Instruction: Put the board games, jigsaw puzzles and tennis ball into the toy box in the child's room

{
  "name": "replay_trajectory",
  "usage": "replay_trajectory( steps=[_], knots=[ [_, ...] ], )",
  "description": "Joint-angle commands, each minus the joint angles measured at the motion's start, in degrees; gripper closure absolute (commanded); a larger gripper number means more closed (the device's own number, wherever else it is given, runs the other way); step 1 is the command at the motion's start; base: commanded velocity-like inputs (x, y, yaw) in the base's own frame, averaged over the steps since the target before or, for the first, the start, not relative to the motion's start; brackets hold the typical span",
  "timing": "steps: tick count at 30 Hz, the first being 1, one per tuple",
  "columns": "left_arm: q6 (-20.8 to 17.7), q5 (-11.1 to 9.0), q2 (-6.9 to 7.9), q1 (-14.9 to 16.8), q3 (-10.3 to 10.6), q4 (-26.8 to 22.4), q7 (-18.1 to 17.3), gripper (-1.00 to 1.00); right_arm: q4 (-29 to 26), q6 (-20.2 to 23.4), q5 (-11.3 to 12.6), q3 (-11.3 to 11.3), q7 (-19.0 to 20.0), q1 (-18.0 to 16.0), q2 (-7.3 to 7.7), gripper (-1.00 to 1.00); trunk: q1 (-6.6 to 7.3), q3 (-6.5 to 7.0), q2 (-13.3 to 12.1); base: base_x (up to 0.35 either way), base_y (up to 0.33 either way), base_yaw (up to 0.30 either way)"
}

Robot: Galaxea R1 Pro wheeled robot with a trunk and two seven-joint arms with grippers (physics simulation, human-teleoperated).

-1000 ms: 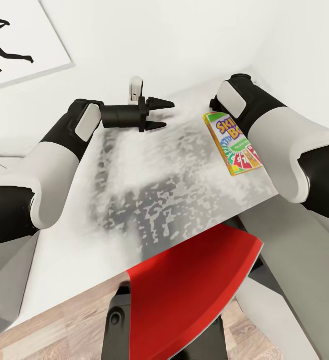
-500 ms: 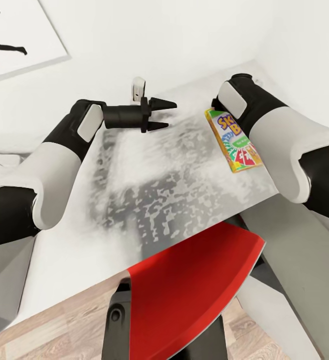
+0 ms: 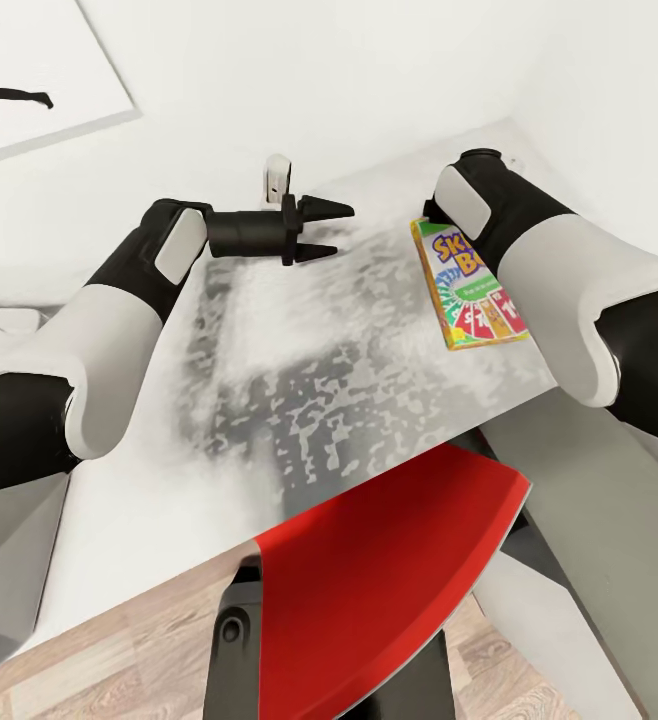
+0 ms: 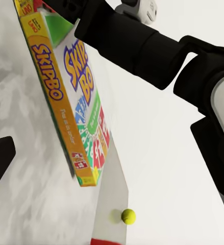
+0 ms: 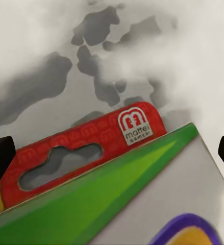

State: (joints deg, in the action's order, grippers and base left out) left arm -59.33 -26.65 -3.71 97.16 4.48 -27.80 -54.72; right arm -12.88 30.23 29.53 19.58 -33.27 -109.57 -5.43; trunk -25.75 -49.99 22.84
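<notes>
Skip-Bo box [image 3: 469,297] sits at the table's [image 3: 149,500] right side, half under my right forearm, long axis running away from me; the left wrist view shows it tilted off the surface with its red hanger end up by my right arm. My right gripper [image 5: 112,153] has fingers spread wide on either side of that hanger end, touching nothing I can see; my left gripper [image 3: 321,228] hovers parted and empty, well left of the box. Left wrist view adds the tennis ball [image 4: 128,216] past the box's near end.
</notes>
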Motion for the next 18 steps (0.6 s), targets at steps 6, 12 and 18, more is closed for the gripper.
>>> replay_trajectory(
  steps=[6, 12, 18],
  knots=[
    [-0.04, 0.07, 0.02, 0.04, 0.14, 0.03, -0.21, -1.00, -0.02, 0.42, 0.68, 0.46, -0.31, -0.03, 0.07, -1.00, -0.04, -0.07, 0.08, 0.000, -0.108, 0.000],
    [0.02, 0.02, -0.03, -0.01, 0.11, 0.03, -0.21, -1.00, 0.03, 0.37, 0.70, 0.46, -0.31, -0.03, 0.07, -1.00, -0.04, -0.07, 0.08, 0.000, -0.064, 0.000],
    [0.02, 0.05, -0.01, -0.07, 0.09, 0.03, -0.21, -1.00, 0.11, 0.36, 0.70, 0.46, -0.31, -0.03, 0.12, -1.00, -0.04, -0.07, 0.08, 0.000, -0.104, 0.000]
  ],
)
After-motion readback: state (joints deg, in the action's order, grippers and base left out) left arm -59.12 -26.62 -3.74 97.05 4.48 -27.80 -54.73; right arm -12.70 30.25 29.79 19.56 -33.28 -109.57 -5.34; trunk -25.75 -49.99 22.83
